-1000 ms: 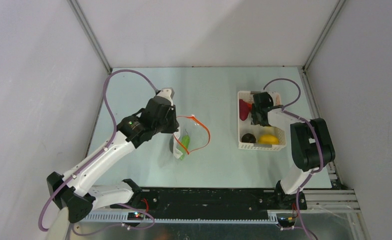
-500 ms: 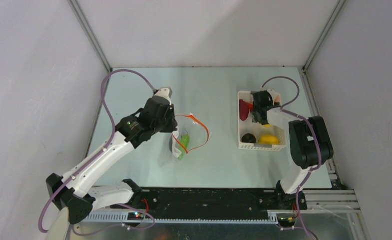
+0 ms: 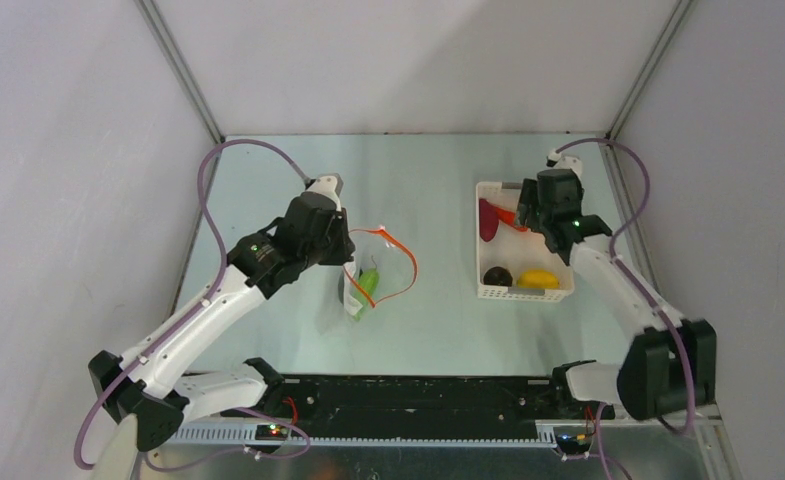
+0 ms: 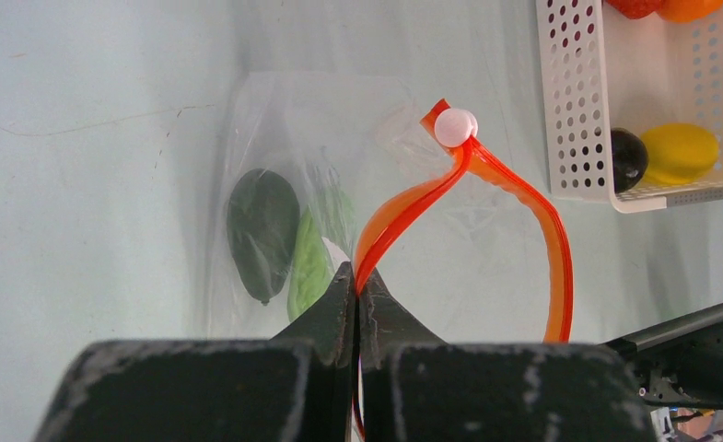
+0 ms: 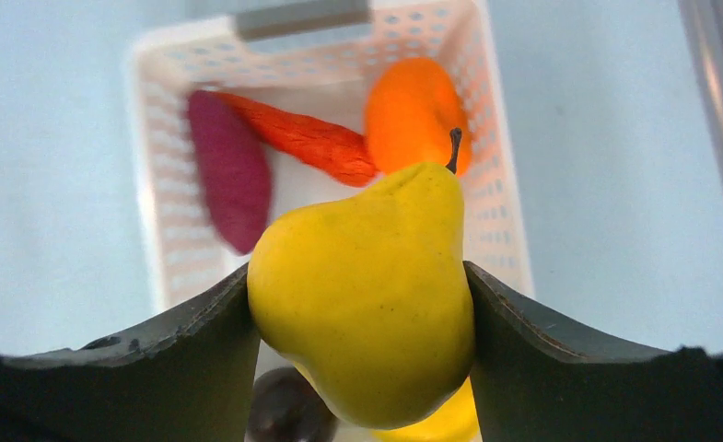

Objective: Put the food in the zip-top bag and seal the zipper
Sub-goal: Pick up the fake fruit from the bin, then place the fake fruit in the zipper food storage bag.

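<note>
A clear zip-top bag (image 4: 274,129) lies on the pale green surface (image 3: 428,180), to the left of a white slotted basket (image 3: 524,293) and apart from it. Inside the bag sit a dark-green piece (image 4: 261,230) and a light-green piece (image 4: 309,262). The left jaws are clenched on its orange-red zipper (image 4: 413,198), which bows into a loop. Above the basket, the right jaws grasp a yellow pear (image 5: 362,276). In the basket lie an orange fruit (image 5: 413,110), a red chili (image 5: 302,143) and a purple piece (image 5: 230,170).
</note>
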Controlling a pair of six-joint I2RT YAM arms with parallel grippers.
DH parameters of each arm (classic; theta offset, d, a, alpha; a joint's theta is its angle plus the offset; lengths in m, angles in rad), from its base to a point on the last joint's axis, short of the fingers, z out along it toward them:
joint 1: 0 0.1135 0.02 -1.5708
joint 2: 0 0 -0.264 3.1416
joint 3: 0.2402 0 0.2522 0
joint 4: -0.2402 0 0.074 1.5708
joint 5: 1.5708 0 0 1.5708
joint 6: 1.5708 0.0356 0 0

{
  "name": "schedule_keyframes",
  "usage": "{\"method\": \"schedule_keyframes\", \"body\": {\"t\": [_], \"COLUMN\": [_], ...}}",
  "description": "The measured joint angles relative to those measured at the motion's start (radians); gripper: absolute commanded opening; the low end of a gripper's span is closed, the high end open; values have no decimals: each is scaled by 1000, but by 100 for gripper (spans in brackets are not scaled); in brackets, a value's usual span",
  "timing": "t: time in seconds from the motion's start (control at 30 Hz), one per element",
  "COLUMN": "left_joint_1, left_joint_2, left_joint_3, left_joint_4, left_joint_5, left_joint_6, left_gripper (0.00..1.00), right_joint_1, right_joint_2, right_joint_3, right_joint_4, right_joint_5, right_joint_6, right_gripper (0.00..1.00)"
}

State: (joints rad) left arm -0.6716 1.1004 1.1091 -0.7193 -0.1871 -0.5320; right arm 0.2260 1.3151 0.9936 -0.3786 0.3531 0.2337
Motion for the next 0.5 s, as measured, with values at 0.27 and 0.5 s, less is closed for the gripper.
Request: {"method": "schedule_keyframes", "body": {"t": [0.27,0.5], "left_joint_1": [0,0], "left_joint_2": [-6,-4], "left_joint_3": [0,0], "left_joint_4": [0,0], "left_joint_5": [6,19], "left_joint_6": [0,0], "left_gripper": [0,0], "right_joint_1": [133,470], "right_joint_2": [-280,-282], "right_joint_3": [-11,-15], "right_joint_4": [34,180], "right_joint_5": [-353,-575], "right_joint_6": [37,39], "right_gripper": [45,46]}}
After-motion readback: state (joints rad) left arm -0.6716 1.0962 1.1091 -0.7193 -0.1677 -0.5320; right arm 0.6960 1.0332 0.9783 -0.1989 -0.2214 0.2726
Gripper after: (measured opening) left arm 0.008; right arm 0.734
